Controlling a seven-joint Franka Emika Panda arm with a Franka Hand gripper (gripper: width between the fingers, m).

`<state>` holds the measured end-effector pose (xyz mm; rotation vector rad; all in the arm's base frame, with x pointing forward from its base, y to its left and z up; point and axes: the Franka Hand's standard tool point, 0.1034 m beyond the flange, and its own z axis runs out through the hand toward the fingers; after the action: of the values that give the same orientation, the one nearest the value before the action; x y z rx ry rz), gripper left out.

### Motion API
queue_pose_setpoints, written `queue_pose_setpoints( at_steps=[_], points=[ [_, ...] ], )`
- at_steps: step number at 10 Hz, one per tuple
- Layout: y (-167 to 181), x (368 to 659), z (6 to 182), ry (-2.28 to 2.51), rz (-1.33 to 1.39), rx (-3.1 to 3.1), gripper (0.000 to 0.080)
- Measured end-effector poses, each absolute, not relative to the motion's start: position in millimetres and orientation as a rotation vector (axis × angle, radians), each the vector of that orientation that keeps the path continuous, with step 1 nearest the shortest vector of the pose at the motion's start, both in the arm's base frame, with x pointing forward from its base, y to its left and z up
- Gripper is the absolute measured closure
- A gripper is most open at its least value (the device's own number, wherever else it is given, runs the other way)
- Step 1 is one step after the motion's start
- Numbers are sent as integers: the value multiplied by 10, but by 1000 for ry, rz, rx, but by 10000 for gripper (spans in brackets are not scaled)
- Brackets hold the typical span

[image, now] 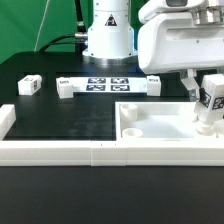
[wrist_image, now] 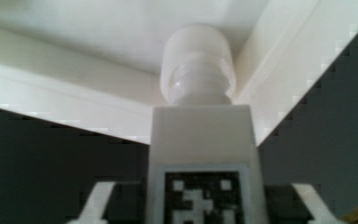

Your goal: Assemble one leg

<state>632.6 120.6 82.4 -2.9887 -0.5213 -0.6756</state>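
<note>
On the exterior view's right side of the black worktop, the gripper hangs over a big flat white panel. The gripper is closed on the leg, with one finger on each side of it. The leg is a small white peg with a black-and-white tag on its face. It is held at a slant.

The bottom of the leg is down at the near corner of the panel, on the exterior view's right. I cannot tell if it is all the way in the corner hole.

In the wrist view, the leg's round white tip points into the corner where two white walls of the panel meet. The gripper's fingers show a little at the sides of the leg, next to its tag.

A long white rail runs along the near edge of the worktop. The panel lies just behind it.

Farther back lies the marker board, flat on the worktop. A loose peg sits at one end of it, and a second loose peg sits at the other end. A third loose peg lies off toward the exterior view's left. Behind the marker board stands the white base of the arm.
</note>
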Motion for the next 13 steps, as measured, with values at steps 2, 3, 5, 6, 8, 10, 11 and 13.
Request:
queue_pose_setpoints(
  at_steps=[2,3,5,6,8,10,11,13],
  points=[
    [1203,6341,797,-519,-700,-2985,514],
    [1206,6345,786,-519,-709,-2983,514],
    [1202,6335,750,-519,-706,-2984,514],
    [1206,6327,721,-520,-706,-2983,514],
    [1214,6322,686,-519,-729,-2978,514],
    [1213,6318,686,-517,-745,-2975,514],
    [1213,6318,686,-517,-745,-2975,432],
    [1213,6318,687,-517,-745,-2975,177]
  ],
)
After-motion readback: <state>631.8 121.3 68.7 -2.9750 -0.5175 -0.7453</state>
